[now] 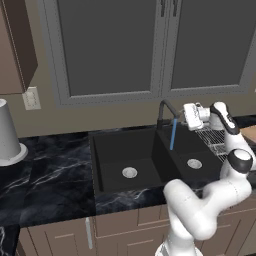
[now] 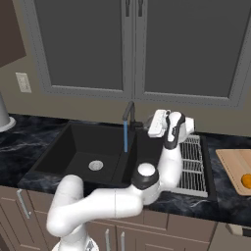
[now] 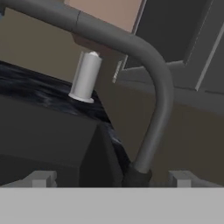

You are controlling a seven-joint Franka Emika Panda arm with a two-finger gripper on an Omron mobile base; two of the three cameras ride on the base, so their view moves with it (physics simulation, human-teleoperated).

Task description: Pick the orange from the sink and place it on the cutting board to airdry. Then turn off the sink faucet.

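Bright-orange round orange (image 2: pixel 246 181) sits on tan wooden cutting board (image 2: pixel 230 164): drying spot. Gripper (image 2: pixel 153 123), fingers apart, straddles dark grey gooseneck faucet (image 2: pixel 128 112) base; blue water stream (image 2: pixel 125 136) running into black double-basin sink (image 2: pixel 73 147).

orange (image 2: pixel 247 181) on cutting board (image 2: pixel 234 167), sink faucet (image 2: pixel 128 113) running

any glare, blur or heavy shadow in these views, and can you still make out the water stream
Left base view: flat even light, no glare, soft low-res edges; the blue stream under the faucet reads clearly. Right base view: same flat light; the orange sits cropped at the edge. Hand view: the close faucet looks soft.
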